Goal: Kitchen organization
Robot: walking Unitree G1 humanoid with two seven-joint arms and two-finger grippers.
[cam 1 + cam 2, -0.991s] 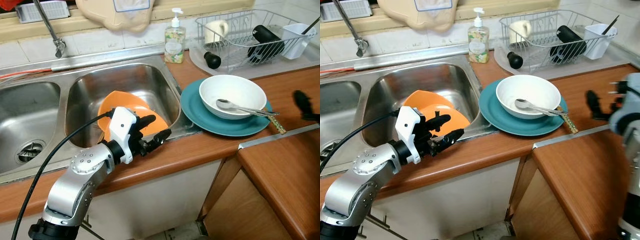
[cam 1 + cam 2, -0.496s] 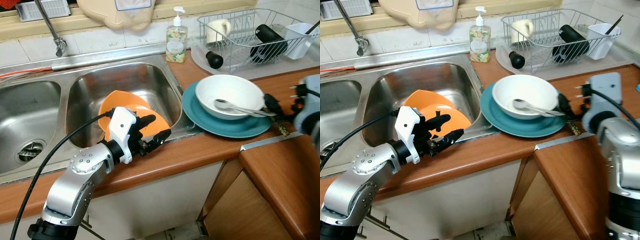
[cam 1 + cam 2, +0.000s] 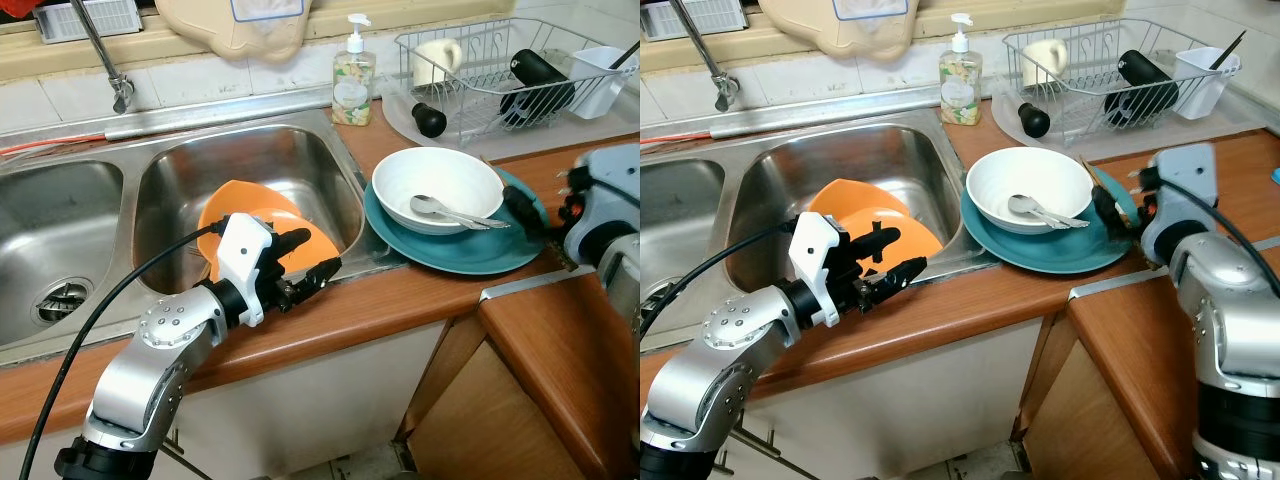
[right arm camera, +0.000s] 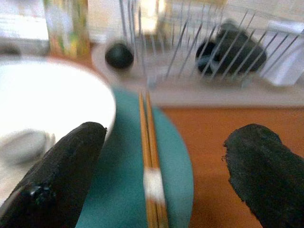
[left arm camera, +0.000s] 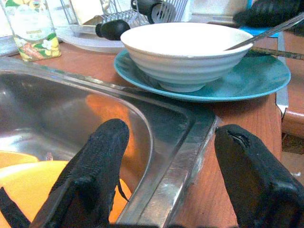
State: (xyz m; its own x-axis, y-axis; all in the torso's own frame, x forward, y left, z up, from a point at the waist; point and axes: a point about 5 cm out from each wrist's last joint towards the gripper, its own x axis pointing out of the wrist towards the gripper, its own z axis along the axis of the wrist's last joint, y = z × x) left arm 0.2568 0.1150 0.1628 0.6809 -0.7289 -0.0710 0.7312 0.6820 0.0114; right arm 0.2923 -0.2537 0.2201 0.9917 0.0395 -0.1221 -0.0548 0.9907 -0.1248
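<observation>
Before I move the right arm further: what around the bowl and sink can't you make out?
- Chopsticks: near ends cut off by the right wrist view's edge; picture blurred.
- Orange plate: lower part hidden by the left claw.
- Soap bottle label: too small.

One white bowl [image 3: 437,187], one teal plate [image 3: 470,245] — two orange plates [image 3: 262,230], one soap bottle [image 3: 351,72], two chopsticks [image 4: 151,156].

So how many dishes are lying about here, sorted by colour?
White: 2, the bowl on the counter and the mug in the rack
Teal: 1, the plate under the bowl
Orange: 2, the plates overlapping in the sink, as far as I can tell
Total: 5
</observation>
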